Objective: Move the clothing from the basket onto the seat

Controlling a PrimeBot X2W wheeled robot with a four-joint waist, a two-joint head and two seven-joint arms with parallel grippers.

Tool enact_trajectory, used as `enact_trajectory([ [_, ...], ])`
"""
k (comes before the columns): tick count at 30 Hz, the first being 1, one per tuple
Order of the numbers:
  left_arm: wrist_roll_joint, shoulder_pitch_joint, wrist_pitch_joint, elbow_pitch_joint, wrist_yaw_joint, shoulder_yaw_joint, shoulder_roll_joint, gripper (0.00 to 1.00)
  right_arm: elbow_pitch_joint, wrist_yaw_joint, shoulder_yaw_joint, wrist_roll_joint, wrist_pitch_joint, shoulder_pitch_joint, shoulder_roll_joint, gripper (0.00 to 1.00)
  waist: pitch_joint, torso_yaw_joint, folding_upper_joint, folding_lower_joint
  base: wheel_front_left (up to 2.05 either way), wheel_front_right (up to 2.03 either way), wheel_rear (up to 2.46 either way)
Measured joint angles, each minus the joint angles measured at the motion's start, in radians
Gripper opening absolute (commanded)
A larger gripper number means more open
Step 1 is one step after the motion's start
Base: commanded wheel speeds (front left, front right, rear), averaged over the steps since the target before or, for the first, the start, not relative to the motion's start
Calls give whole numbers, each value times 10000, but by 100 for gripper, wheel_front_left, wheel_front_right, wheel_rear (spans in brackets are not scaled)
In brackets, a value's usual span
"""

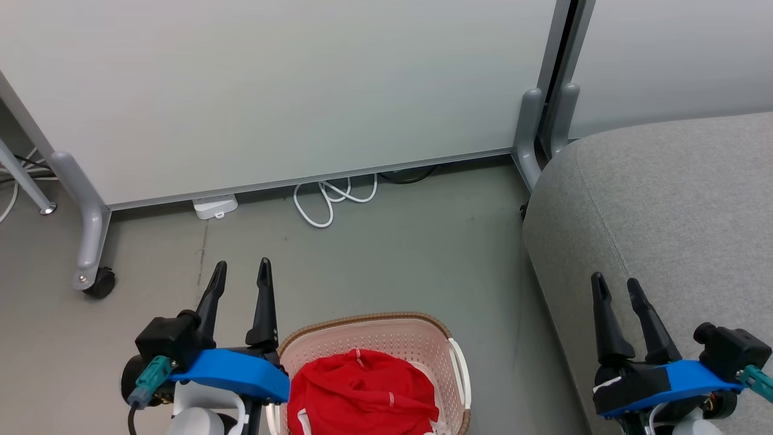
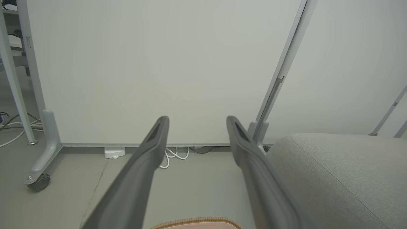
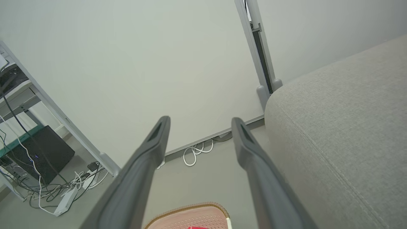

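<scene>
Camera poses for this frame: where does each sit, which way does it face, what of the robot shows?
Head view: on the head, facing forward and down at the basket, clothing, seat and partition panel; left gripper and right gripper, both open.
Left wrist view: on the left wrist, facing the panel's foot along its own fingers.
Right wrist view: on the right wrist, similar heading, tilted; own fingers.
Shared: both wrist views catch the white cable, seat and basket rim.
</scene>
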Motion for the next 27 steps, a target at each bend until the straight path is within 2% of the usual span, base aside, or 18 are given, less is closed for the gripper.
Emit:
enact_trajectory([
  [16, 1206, -53, -349, 203, -13, -121, -8, 100, 2, 0, 165, -1356, -339, -21, -4, 100, 13, 61, 0, 0, 0, 0, 0],
  [27, 1927, -111, -568, 456, -188, -109, -82, 100, 13, 2, 278, -2127, -560, -22, -6, 100, 25, 101, 0, 0, 0, 0, 0],
])
